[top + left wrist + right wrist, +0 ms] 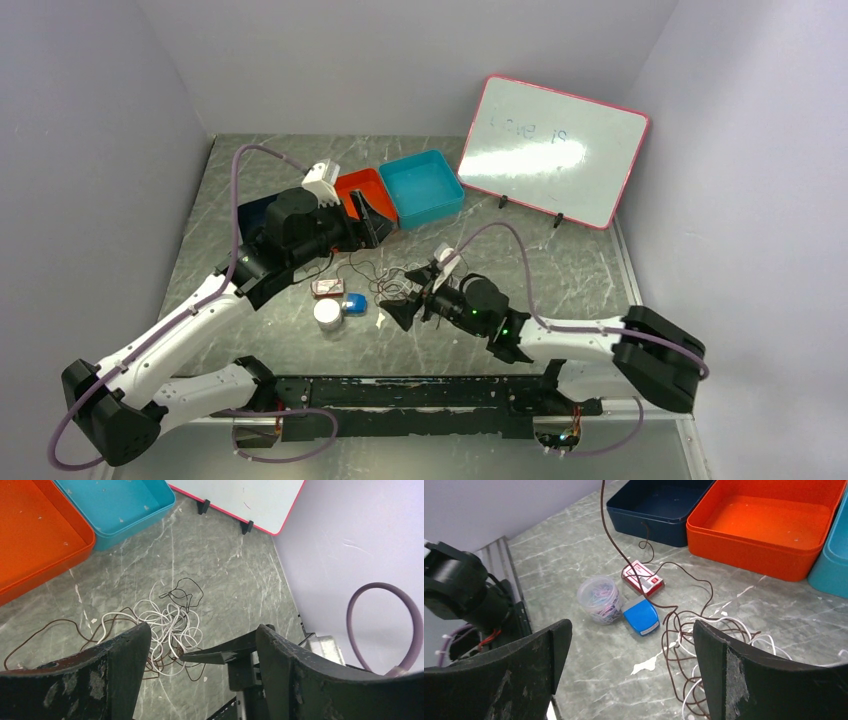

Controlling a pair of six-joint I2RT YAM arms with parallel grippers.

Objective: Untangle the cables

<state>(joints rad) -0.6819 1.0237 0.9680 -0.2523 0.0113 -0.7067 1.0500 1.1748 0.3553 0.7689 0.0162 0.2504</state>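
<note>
Two wide-open, empty sets of jaws here, and the cables [167, 625] sit bunched between them, closer to the right gripper [398, 312] than the left gripper [372, 228], tbh.

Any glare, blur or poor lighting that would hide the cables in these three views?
Top view: the light is even, but glare washes out the whiteboard, and the cables show only as faint thin lines. Left wrist: the tangle is sharp, with white strands clear against the table and soft shadows. Right wrist: the brown strand is crisp, while white strands partly blend into the table's pale veins.
</note>
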